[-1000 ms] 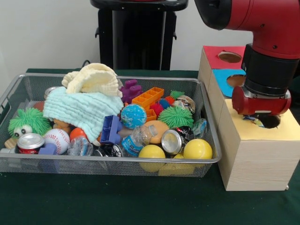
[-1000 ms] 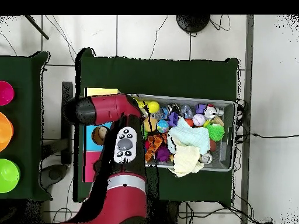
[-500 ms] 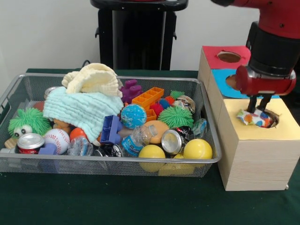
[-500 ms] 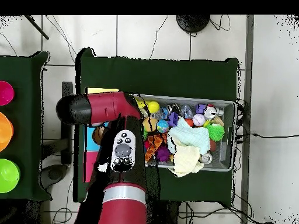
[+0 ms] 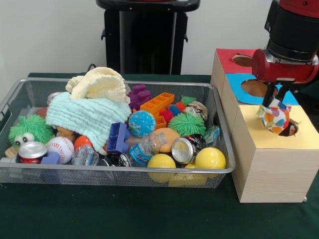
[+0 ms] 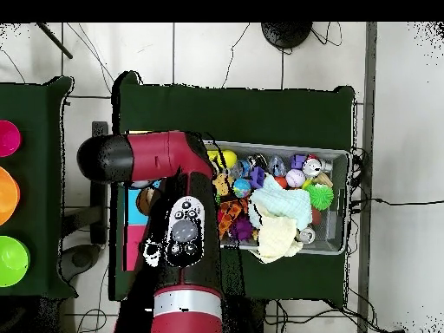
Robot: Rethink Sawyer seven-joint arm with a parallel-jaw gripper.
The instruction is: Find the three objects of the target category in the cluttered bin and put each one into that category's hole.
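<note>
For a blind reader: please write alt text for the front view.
A red robot gripper holds a spotted cloth above the hole in a wooden box's yellow top. Left of it, a wire basket overflows with toys, cans and cloths.

Counting the bin (image 5: 119, 172): two yellow balls, both near right (image 5: 210, 158). One baseball (image 5: 60, 148), one globe ball (image 5: 142, 123). Three green spiky balls, far left (image 5: 31, 128), middle right (image 5: 186, 124) and back right. Two cloths, mint (image 5: 87, 116) and cream (image 5: 99, 83). Several cans, red (image 5: 32, 151) and silver (image 5: 183, 149) among them. One box (image 5: 271, 164), three coloured tops: red (image 5: 227, 62), blue (image 5: 238, 79), yellow (image 5: 306, 134). One spotted cloth (image 5: 274, 118) held above it.
</note>
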